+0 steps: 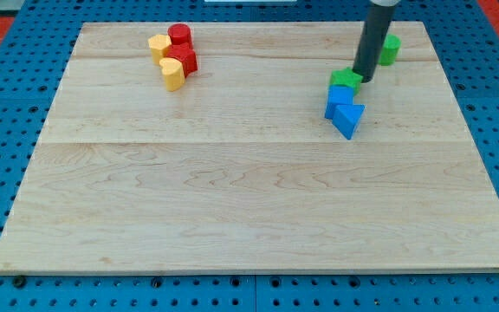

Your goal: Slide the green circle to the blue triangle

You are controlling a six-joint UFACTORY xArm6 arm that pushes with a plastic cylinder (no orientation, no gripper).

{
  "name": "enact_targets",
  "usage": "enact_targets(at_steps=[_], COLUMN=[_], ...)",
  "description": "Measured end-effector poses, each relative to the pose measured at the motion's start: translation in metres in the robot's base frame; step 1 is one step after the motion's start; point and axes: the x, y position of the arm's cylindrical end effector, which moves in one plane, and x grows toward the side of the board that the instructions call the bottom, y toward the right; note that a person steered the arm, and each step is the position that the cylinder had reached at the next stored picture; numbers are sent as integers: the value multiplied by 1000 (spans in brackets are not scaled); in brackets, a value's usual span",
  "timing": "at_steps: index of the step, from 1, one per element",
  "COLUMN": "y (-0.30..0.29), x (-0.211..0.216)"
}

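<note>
My tip rests on the desk in the view's upper right, touching or just beside the upper right edge of a green star-shaped block. There is no gripper on this rig, only the rod, so nothing is held and there is no opening to report. The green circle stands further up and right, partly hidden behind the rod, a short upright cylinder with a flat top, near the desk's top edge. The blue triangle lies below the green block, pressed against a blue block. Standing between circle and triangle, the tip looks badly placed for pushing; I judge it must get behind the circle. Red and yellow blocks cluster well apart at upper left.
</note>
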Motion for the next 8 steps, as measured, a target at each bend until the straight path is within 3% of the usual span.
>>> enact_targets(at_steps=[2, 3, 5, 7, 8], y=[168, 113, 40, 48, -4], x=[-64, -91, -6, -50, -42])
